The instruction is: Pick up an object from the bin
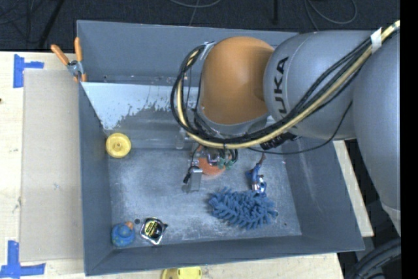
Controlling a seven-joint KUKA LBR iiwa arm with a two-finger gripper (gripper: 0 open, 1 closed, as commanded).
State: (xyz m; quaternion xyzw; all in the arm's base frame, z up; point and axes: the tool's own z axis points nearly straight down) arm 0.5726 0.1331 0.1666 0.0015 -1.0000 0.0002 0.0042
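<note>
Claw [193, 178] low mid-bin [93, 166], beside orange-red obj [210, 167], blue fuzzy duster [241, 208] nr, grip state can't tell

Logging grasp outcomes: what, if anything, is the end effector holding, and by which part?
Cannot be told. The end effector sits beside an orange-red thing in the middle of the bin, but any hold is hidden.

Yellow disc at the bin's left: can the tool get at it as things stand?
Probably yes. The yellow disc lies alone on the bare floor of the bin, with nothing on it, and nothing lies between it and the tool near the middle.
</note>
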